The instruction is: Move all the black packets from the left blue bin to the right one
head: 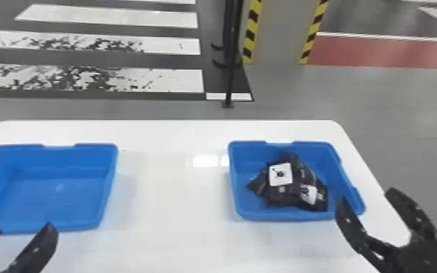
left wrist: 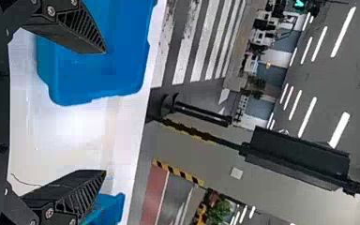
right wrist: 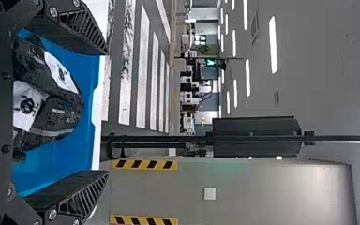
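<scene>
"What's before you?"
"Two blue containers, left bin [head: 58, 157] and right bin [head: 243, 159], on your white table [head: 167, 188]; striped floor [head: 119, 83] lies beyond."
"And inside?"
"At least two black packets [head: 283, 194], heaped in your right bin. Your left gripper [head: 20, 227] and right gripper [head: 366, 196] have fingers apart."

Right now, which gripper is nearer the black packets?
Right. The right gripper is right of the packets; the left gripper is well left of them, by the left bin.
</scene>
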`<state>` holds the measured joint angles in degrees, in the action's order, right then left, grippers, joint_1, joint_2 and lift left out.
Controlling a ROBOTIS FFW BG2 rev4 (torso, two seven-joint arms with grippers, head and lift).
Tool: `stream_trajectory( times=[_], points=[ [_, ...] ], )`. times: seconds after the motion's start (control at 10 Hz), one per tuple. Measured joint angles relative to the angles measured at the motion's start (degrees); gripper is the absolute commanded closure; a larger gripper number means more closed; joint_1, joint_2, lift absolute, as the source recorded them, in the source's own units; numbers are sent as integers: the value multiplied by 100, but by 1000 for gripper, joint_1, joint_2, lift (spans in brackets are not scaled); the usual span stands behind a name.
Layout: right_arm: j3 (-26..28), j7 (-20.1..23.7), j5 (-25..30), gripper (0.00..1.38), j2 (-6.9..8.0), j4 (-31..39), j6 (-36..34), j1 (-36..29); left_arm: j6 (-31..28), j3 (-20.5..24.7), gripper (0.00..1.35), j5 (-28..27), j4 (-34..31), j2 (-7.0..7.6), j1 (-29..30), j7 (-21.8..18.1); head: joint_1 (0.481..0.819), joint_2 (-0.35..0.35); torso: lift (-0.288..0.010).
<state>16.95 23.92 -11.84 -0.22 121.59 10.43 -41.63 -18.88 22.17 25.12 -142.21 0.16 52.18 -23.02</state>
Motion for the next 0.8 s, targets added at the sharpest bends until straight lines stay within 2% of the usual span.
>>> stream_trajectory(
  times=[0.2, 0.3, 0.8],
  points=[
    [-331, -251, 11, 127, 21, 437, 332, -795, 235, 115, 136, -426, -68, -7, 195, 30, 695, 42, -138],
    [-424, -278, -2, 127, 21, 506, 370, -974, 264, 133, 136, -556, -83, -7, 262, 45, 695, 68, -138],
    [-548, -274, -35, 128, 22, 395, 378, -930, 238, 47, 136, -661, -88, -7, 226, 44, 695, 76, -138]
  ],
)
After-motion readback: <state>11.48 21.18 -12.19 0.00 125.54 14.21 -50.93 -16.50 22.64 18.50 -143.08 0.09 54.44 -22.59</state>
